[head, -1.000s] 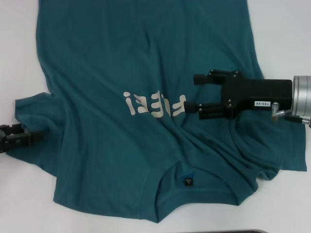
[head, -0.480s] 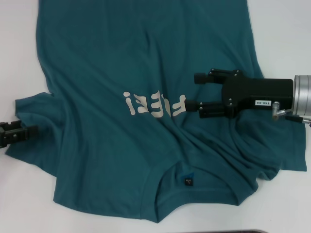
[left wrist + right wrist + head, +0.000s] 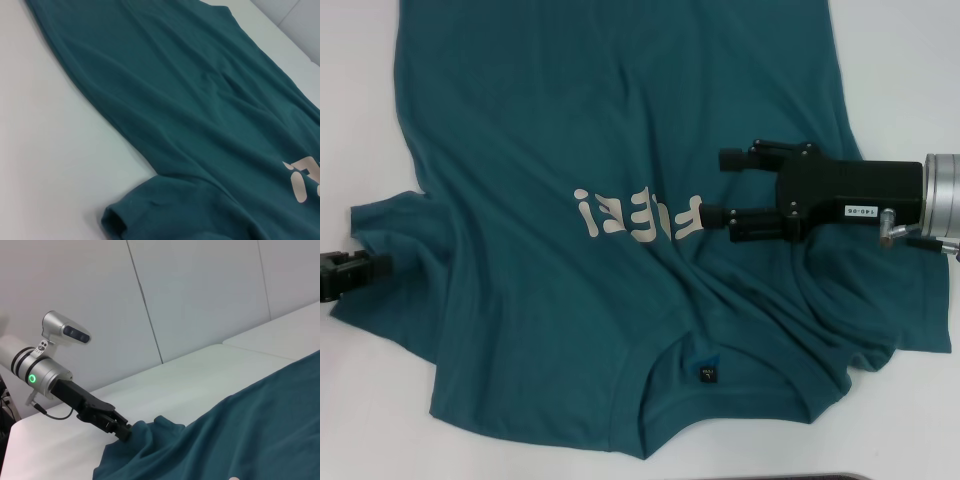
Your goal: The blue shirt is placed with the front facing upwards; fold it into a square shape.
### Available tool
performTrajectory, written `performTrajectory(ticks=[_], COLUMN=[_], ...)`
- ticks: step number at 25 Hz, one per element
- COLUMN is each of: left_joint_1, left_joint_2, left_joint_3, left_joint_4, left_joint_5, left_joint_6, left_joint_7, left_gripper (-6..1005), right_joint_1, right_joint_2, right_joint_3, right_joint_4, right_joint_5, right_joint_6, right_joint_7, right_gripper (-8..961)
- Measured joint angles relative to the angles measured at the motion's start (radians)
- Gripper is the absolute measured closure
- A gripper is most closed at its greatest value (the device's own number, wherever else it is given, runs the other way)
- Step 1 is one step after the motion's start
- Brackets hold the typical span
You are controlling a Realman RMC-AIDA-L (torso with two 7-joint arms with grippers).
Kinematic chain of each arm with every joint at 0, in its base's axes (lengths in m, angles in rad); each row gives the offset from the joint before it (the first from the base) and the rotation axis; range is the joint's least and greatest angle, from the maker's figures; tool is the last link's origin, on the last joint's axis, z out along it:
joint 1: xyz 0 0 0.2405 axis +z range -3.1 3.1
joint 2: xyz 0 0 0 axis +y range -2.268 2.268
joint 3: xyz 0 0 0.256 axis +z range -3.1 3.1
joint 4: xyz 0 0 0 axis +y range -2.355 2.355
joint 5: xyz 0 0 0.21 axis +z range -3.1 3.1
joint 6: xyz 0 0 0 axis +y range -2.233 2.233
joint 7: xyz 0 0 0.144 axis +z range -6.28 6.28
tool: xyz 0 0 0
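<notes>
The blue shirt (image 3: 610, 200) lay face-up on the table (image 3: 900, 60), soft and limp; we judged its hems the best hold. Right gripper (image 3: 712, 188) hovered spread-fingered over its chest; left gripper (image 3: 380, 268) touched its sleeve, jaws unreadable.

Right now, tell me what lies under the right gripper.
Under the right gripper, open above the chest, lies the blue shirt, wrinkled, beside its pale lettering. The cloth directly beneath the gripper body is hidden, as is the white table under the shirt.
</notes>
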Motion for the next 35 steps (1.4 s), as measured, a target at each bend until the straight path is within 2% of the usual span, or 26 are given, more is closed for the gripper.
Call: performTrajectory(ticks=[9,13,17,21,27,35], left_joint_1=[-0.001,-0.002,-0.002,0.002,0.003,-0.002], left_joint_2=[0.000,0.000,0.012,0.021,0.022,0.037], left_joint_3=[0.001,0.001,-0.002,-0.009,-0.013,-0.067], left_joint_4=[0.000,0.000,-0.001,-0.029,-0.096,-0.129], left_joint_5=[0.001,0.001,0.001,0.029,0.083,0.105], left_joint_6=[-0.001,-0.001,-0.001,-0.004,-0.009,-0.007], left_joint_7=[-0.010,-0.011,-0.016,-0.042,-0.083,-0.090], left_gripper=[917,958,999,1000,1000,999], right_joint_1=[0.000,0.000,0.000,0.000,0.001,0.002], right_joint_2=[0.000,0.000,0.001,0.002,0.004,0.004], right_joint_3=[0.003,0.004,0.005,0.011,0.014,0.014], right_joint_4=[0.000,0.000,0.000,0.000,0.005,0.011], right_joint_5=[0.000,0.000,0.000,0.000,0.000,0.012], right_joint_6=[0.000,0.000,0.000,0.000,0.002,0.002], right_joint_7=[-0.010,-0.010,-0.010,-0.009,-0.009,-0.009], right_gripper=[44,44,44,45,45,44])
